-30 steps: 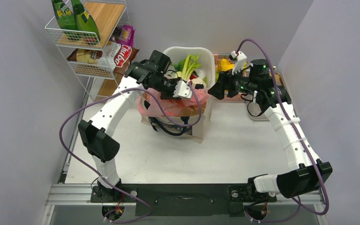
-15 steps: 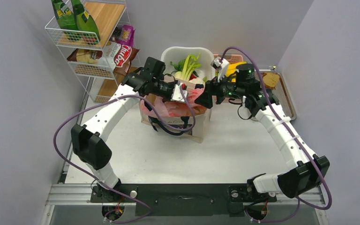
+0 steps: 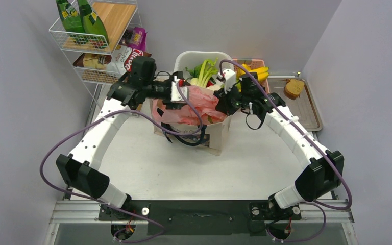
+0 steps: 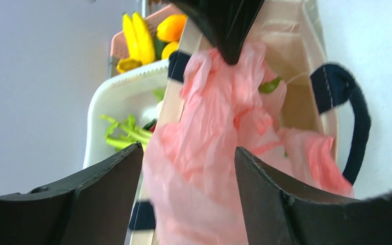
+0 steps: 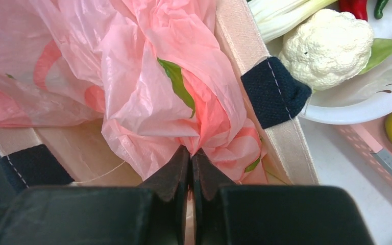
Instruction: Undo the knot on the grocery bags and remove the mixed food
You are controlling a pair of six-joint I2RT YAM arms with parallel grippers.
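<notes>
One tote [image 5: 285,140], one pink bag [image 5: 148,76] (pinched by right tool [image 5: 190,153])

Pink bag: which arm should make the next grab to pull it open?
Left. The left gripper is open with the pink bag between its fingers; the right gripper is shut on it.

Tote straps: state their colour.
The straps are dark navy, near black; the right wrist view shows it best.
</notes>
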